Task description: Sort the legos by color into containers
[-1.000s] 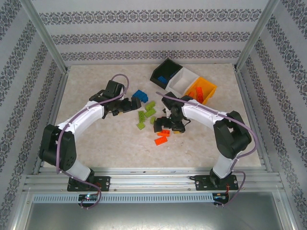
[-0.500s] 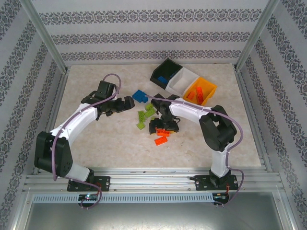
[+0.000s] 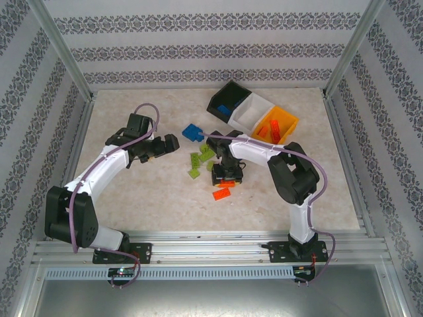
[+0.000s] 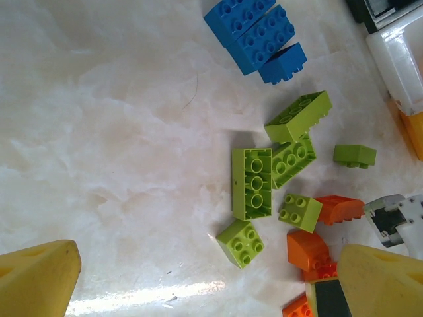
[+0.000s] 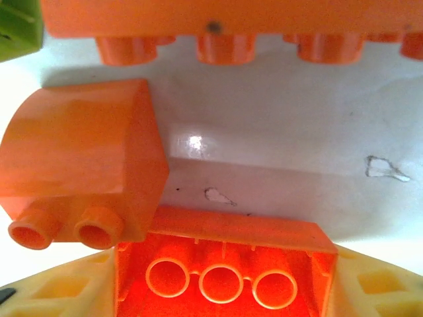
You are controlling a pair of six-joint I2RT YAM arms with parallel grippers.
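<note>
Loose legos lie mid-table: blue ones [image 3: 193, 132], lime green ones [image 3: 201, 159] and orange ones [image 3: 221, 193]. The containers stand in a row at the back right: black [image 3: 228, 100], white [image 3: 253, 112], orange-yellow [image 3: 281, 124]. My right gripper [image 3: 225, 177] is down among the orange legos. In the right wrist view its yellow fingers [image 5: 59, 290] press both ends of a long orange lego [image 5: 225, 264], hollow underside toward the camera. My left gripper [image 3: 168, 143] is open, left of the green legos [image 4: 252, 183], with nothing between its fingers [image 4: 36, 277].
A rounded orange lego [image 5: 79, 172] touches the held one; another long orange lego [image 5: 225, 20] lies just beyond. The black bin holds blue pieces, the orange-yellow bin orange ones. Patterned walls and metal posts [image 3: 63, 56] enclose the table.
My right gripper moved down onto the orange legos and closed around one. My left arm drew back to the left, away from the blue legos.
</note>
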